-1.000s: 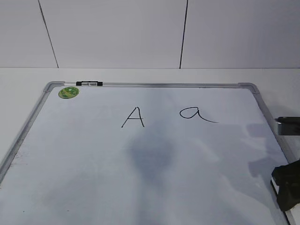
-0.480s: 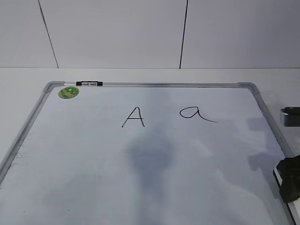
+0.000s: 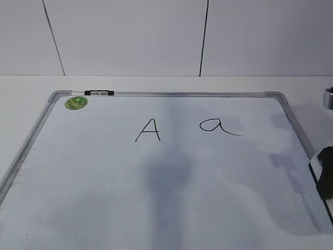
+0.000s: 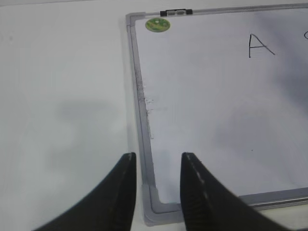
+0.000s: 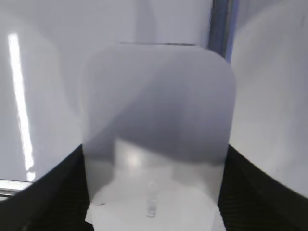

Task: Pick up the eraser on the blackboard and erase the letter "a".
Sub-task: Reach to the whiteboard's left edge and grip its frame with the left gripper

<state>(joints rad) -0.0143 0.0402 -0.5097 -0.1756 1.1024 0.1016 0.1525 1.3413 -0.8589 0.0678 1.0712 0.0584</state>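
One blackboard [image 3: 156, 198] lying flat on the pale table [image 3: 31, 86], white-faced, framed in silver-grey metal with grey corner pieces. Two letters on it, side by side and apart: one angular uppercase "A" [image 3: 148, 130] left of centre and one cursive letter "a" [image 3: 218, 126] to its right, round loop with a long tail running rightward, unsmudged. One round green sticker [image 3: 76, 102] in the far left corner of the board, and one small black-and-silver clip on the top frame just beside it. One eraser [image 5: 156, 139], white and rounded-rectangular with faint grey lettering on top, filling most of the right wrist view, clamped between the dark fingers [image 5: 43, 197] of the right hand [image 5: 154, 192], one finger on each side; frame edge of the board visible just past its far end. In the exterior view, only a white-and-dark sliver of that eraser and right hand visible at the right edge, over the board's right frame, well apart from the "a". Left hand [image 4: 158, 163] with its two black fingers held apart, nothing between them, hovering over the near left corner of the board, one finger over the table, the other over the board face. Grey shadow patches across the board's middle and right side.
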